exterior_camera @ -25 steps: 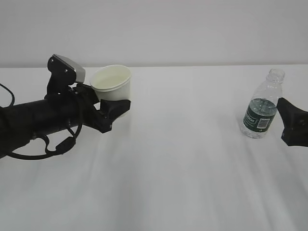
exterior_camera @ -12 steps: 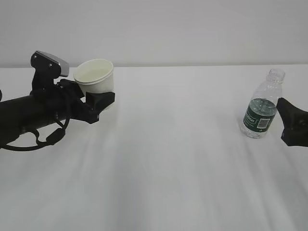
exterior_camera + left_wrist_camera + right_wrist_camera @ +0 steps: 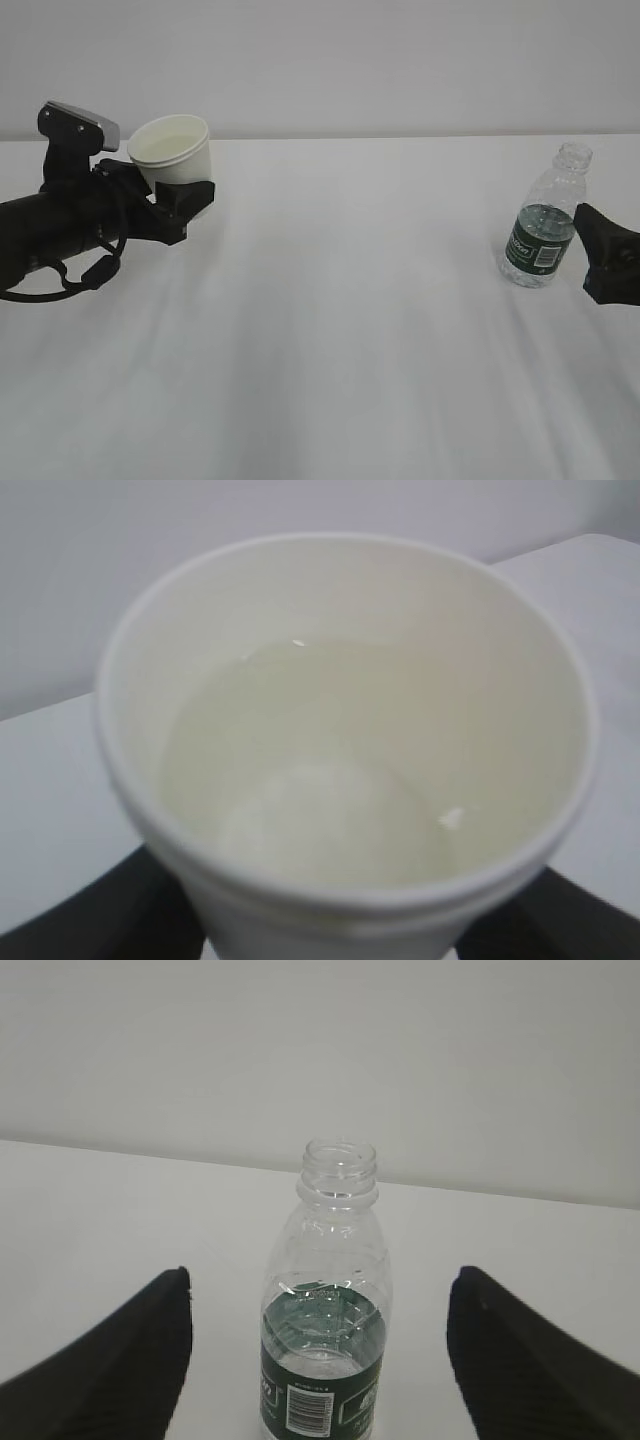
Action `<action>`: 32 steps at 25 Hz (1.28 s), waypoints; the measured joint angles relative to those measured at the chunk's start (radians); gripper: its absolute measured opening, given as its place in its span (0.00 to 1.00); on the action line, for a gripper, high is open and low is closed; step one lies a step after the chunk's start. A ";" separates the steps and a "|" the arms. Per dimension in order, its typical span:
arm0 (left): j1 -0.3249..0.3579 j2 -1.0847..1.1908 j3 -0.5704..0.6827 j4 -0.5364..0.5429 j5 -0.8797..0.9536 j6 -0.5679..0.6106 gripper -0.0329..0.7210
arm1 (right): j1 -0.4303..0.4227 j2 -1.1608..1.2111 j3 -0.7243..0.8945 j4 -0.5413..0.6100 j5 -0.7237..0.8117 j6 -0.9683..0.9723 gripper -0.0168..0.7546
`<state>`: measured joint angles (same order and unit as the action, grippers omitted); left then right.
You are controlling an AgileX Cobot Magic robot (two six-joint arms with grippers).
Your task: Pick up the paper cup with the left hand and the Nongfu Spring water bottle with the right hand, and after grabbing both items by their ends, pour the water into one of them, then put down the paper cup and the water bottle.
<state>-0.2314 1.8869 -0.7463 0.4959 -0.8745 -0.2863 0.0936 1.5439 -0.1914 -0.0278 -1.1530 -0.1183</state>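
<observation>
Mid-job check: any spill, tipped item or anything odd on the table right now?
Nothing stands out. The paper cup sits in the left gripper, tilted slightly, with water inside and none visible on the table. The bottle stands upright and capless, free just beyond the right gripper's open fingers.

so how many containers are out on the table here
2. The paper cup is at the far left, clamped in the left gripper with water in it. The water bottle stands upright at the right, in front of the right gripper's open jaws, untouched.
</observation>
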 joint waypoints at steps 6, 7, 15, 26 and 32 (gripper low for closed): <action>0.000 0.013 0.000 -0.017 0.000 0.008 0.67 | 0.000 0.000 0.000 0.000 0.000 0.000 0.79; 0.000 0.015 0.000 -0.022 0.000 0.012 0.67 | 0.000 0.000 0.000 0.000 0.000 0.000 0.79; 0.000 0.015 0.000 -0.077 0.000 0.052 0.67 | 0.000 0.000 0.000 -0.001 0.001 0.000 0.79; 0.000 0.098 0.000 -0.103 -0.060 0.054 0.67 | 0.000 0.000 0.000 -0.005 0.001 0.000 0.79; 0.000 0.121 0.000 -0.121 -0.066 0.056 0.67 | 0.000 0.000 0.000 -0.010 0.001 0.000 0.79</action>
<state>-0.2314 2.0076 -0.7463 0.3745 -0.9403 -0.2303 0.0936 1.5439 -0.1914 -0.0379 -1.1516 -0.1183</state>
